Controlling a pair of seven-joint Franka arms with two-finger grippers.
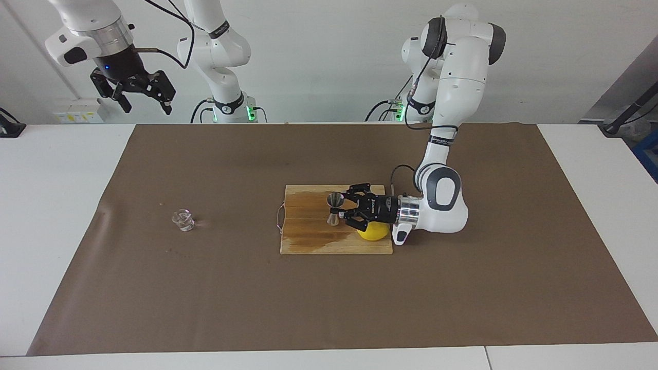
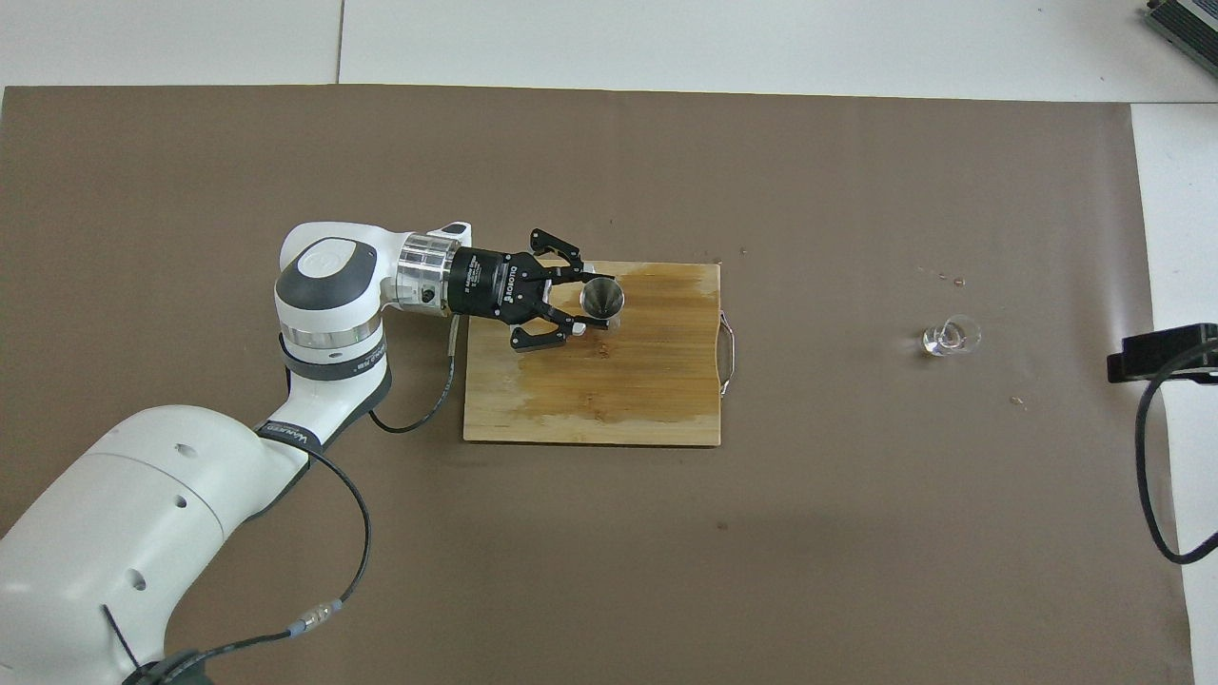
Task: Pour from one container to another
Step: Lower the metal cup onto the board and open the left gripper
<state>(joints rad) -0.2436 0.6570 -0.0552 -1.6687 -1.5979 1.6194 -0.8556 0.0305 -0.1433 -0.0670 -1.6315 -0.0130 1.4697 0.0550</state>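
Brown mat (image 1: 329, 308), one board (image 1: 308, 241), one jigger (image 1: 334, 208), one glass cup (image 1: 183, 220), one lemon (image 1: 374, 232)

A white table (image 1: 61, 169) carries a brown mat (image 1: 318, 303) bearing a wooden board (image 1: 308, 241) and glass cup (image 1: 183, 220).

You're looking at two glossy white arms, rounded shells with dark grey caps at the joints. The left arm (image 2: 143, 514) carries a grey band with small lettering at the forearm, then a ribbed silver collar. Its black left gripper (image 1: 343, 209) has white lettering on the body. A thin black cable loops along that arm. The right gripper (image 1: 134, 88) is black too, under a silver ring, with a blue light glowing.
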